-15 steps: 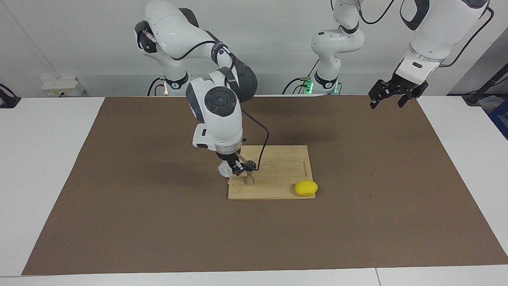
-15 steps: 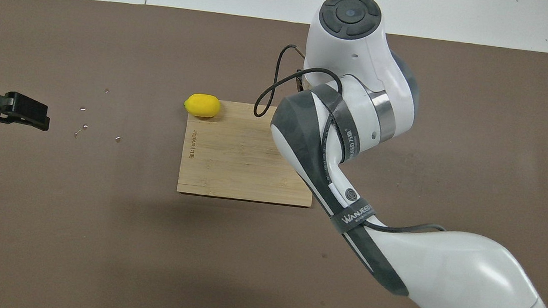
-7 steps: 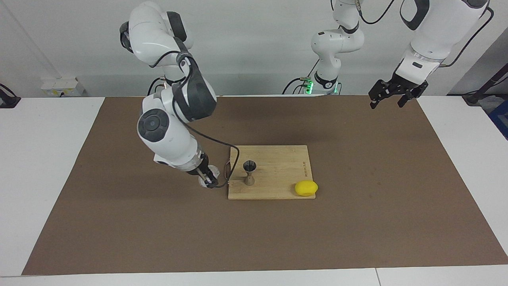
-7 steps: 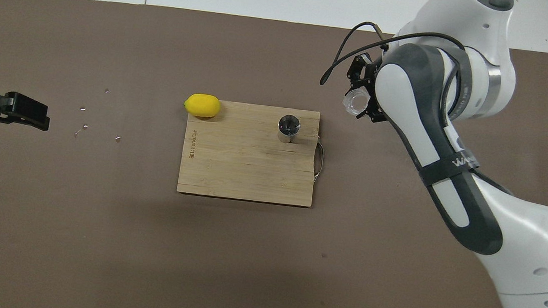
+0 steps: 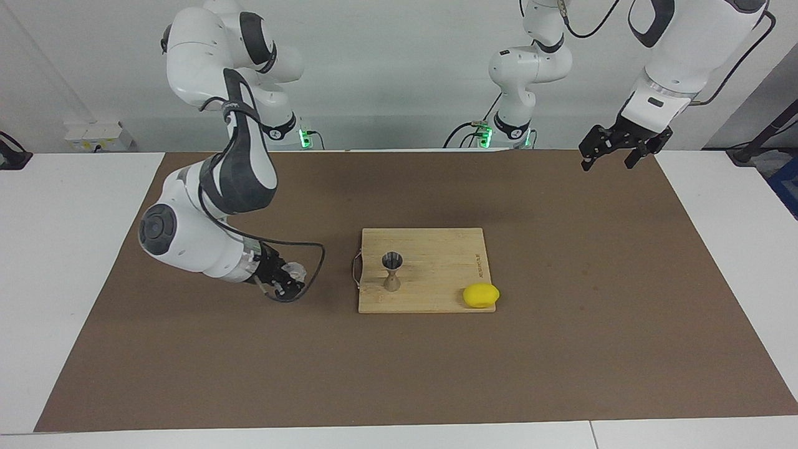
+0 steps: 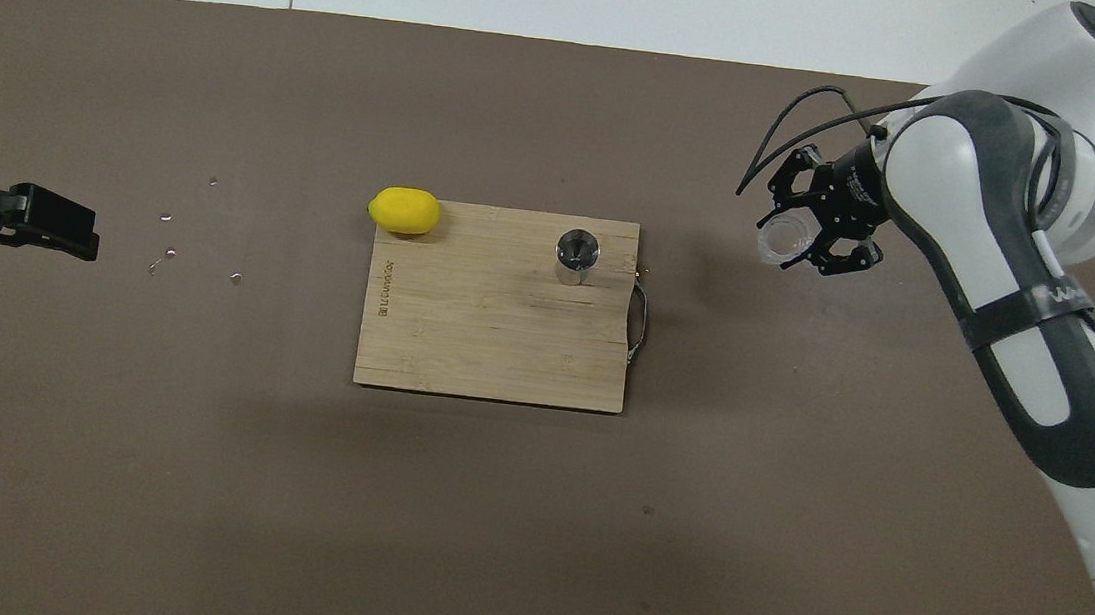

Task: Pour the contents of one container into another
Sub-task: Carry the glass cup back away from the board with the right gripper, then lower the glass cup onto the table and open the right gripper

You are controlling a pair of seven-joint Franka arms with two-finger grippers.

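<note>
A small clear glass cup [image 6: 781, 242] is being gripped by the right gripper [image 6: 800, 239] above the brown mat, beside the bamboo cutting board [image 5: 430, 293]. The steel jigger [image 5: 391, 271] is standing upright on the board. The cup is judged light, rigid, slippery and breakable; it is best held across its sides. The left gripper [image 5: 614, 149] is being held open, idle.

Cutting board [image 6: 494, 343]: engraved mark along the edge toward the left arm's end, too small to read. Right arm [image 6: 1038, 325]: grey strap with white lettering, only "WA" visible in the overhead view.
</note>
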